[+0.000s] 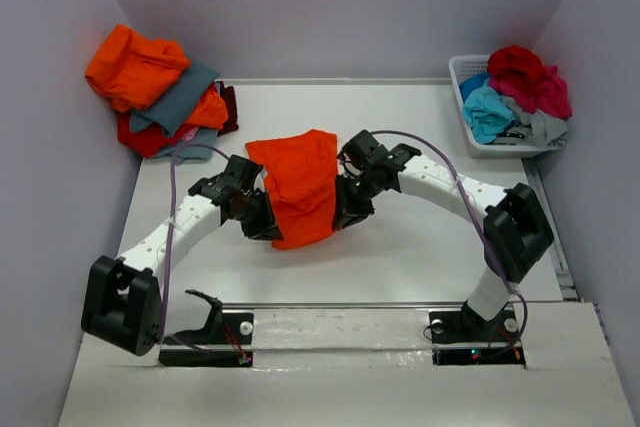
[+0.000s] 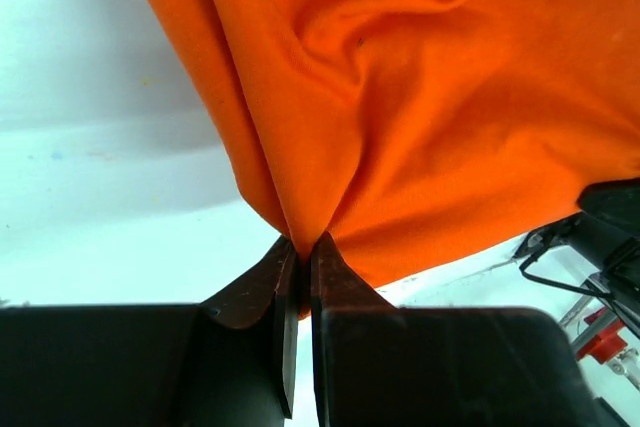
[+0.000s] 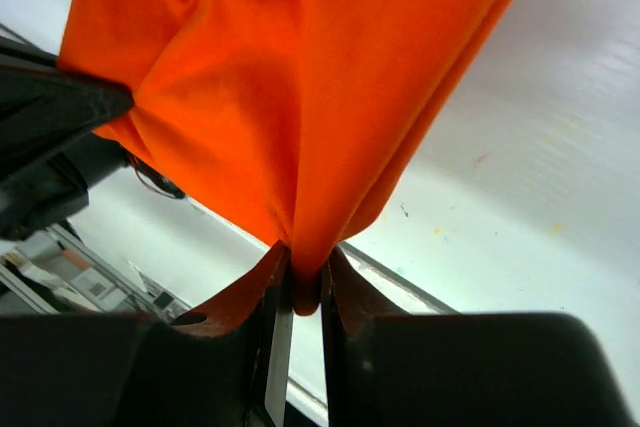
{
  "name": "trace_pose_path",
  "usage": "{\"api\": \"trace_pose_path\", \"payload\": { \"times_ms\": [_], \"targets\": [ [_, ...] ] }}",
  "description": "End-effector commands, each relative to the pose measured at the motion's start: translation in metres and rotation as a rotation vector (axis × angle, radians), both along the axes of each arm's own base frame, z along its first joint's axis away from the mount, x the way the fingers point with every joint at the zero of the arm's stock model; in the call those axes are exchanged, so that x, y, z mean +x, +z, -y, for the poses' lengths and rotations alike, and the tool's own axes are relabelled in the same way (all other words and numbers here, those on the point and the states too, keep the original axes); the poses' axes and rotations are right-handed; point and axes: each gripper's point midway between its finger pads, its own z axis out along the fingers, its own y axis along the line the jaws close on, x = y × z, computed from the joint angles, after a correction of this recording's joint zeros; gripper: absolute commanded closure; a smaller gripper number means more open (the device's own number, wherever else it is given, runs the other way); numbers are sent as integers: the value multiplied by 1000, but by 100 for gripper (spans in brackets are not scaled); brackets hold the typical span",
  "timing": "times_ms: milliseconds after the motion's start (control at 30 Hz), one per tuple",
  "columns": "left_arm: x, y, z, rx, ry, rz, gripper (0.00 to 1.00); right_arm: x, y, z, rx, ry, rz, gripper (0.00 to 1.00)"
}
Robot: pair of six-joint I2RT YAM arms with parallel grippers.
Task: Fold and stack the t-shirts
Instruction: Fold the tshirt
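White counter (image 1: pixel 420 247) carries the work; the orange t-shirt (image 1: pixel 300 187) hangs above its middle, between both arms; left pincer (image 2: pixel 300 247) and right pincer (image 3: pixel 306 272) each pinch a gathered fold of its cloth; advised: move both level, keep tension even, spread flat before folding.

A plain bright orange t-shirt (image 1: pixel 300 187) at centre, against a white table (image 1: pixel 420 257); the left arm (image 1: pixel 170 232) and right arm (image 1: pixel 440 182) are white with black joints. The far-left pile (image 1: pixel 160 92) shows orange, slate-grey and red cloth, while the white slatted basket (image 1: pixel 462 67) carries a crimson shirt (image 1: pixel 525 72) and a turquoise shirt (image 1: pixel 487 107).
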Motion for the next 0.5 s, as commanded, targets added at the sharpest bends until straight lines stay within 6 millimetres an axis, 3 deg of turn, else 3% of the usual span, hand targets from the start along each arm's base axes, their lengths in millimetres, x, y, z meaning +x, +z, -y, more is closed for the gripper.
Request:
{"api": "trace_pose_path", "payload": {
  "times_ms": [0, 100, 133, 167, 200, 267, 467],
  "targets": [
    [-22, -7, -13, 44, 27, -43, 85, -21, -7, 14, -37, 27, -20, 69],
    [-22, -8, -12, 38, 26, -46, 73, -26, -14, 18, -72, 37, -38, 43],
    [-21, -7, -11, 34, 26, -45, 57, -25, -14, 19, -79, 41, -31, 38],
    [-17, -2, -10, 34, 24, -30, 51, -26, -16, 21, -95, 44, -42, 33],
    [-15, 0, -10, 36, 22, -25, 42, -22, -12, 18, -92, 45, -31, 32],
    [-10, 6, -9, 42, 18, -17, 38, -19, -10, 17, -96, 51, -25, 30],
    [3, 14, -6, 53, 4, -9, 36, -2, -7, 4, -90, 52, -2, 33]
  ]
}}
